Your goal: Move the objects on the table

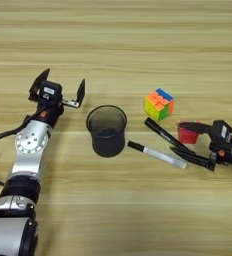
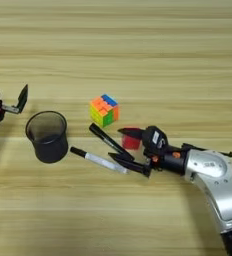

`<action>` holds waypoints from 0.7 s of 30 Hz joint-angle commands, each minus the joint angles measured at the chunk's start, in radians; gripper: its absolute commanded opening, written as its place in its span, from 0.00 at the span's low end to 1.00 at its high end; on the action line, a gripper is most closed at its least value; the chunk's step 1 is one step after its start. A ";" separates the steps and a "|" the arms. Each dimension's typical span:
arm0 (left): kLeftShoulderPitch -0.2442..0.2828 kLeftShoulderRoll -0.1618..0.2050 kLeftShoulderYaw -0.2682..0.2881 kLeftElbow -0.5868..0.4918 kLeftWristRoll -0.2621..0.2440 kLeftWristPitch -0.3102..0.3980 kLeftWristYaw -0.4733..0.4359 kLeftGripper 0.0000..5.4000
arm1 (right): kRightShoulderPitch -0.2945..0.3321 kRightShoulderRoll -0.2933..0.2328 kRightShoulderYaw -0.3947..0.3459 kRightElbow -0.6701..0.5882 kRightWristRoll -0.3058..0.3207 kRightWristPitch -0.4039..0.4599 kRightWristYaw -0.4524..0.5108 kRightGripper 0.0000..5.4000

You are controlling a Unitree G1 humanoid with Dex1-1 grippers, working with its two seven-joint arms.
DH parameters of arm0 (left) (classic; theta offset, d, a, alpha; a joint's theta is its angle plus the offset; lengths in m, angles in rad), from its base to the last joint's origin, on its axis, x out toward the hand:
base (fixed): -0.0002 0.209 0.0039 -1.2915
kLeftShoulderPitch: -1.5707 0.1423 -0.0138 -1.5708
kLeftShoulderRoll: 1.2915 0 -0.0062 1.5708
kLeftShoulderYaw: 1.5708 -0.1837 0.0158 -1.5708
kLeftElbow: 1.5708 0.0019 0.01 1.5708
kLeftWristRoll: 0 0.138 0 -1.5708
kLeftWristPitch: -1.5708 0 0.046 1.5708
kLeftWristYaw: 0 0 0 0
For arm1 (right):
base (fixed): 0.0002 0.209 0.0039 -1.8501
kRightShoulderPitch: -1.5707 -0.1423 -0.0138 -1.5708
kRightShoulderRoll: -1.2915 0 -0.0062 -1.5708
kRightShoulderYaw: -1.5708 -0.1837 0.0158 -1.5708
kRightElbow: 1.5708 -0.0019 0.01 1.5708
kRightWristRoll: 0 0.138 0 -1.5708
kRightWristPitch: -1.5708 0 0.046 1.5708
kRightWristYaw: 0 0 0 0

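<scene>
A black mesh cup [image 1: 106, 131] stands upright near the table's middle. To its right lie a multicoloured puzzle cube [image 1: 159, 104], a black marker [image 1: 160, 131] and a thin white pen [image 1: 160, 156] with a black cap. Both lie slanted. My right gripper [image 2: 119, 144] is open and reaches in from the right. The small red cube [image 2: 131, 142] and the marker's near end sit between its two fingers. My left gripper [image 1: 64, 77] stands open just left of the cup, with nothing between its fingers.
The wooden table [image 1: 118, 40] stretches broad behind the objects and in front of them. My left arm [image 1: 30, 145] lies along the left side, and my right arm [image 2: 213, 175] comes in from the lower right.
</scene>
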 commanded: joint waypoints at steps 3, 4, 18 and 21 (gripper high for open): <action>-0.020 0.009 -0.004 0.009 0.016 -0.009 0.005 1.00 | -0.039 0.022 -0.027 -0.011 0.027 0.020 -0.032 0.75; -0.019 0.010 -0.003 0.007 0.015 -0.008 0.004 1.00 | -0.040 0.024 -0.028 -0.010 0.026 0.020 -0.036 0.76; -0.012 0.057 0.025 -0.023 -0.087 0.053 -0.160 1.00 | -0.061 0.054 -0.019 0.009 0.016 0.017 -0.072 0.99; -0.013 0.052 0.004 0.010 -0.069 0.046 -0.195 1.00 | -0.061 0.060 -0.016 0.002 0.017 0.018 -0.075 0.99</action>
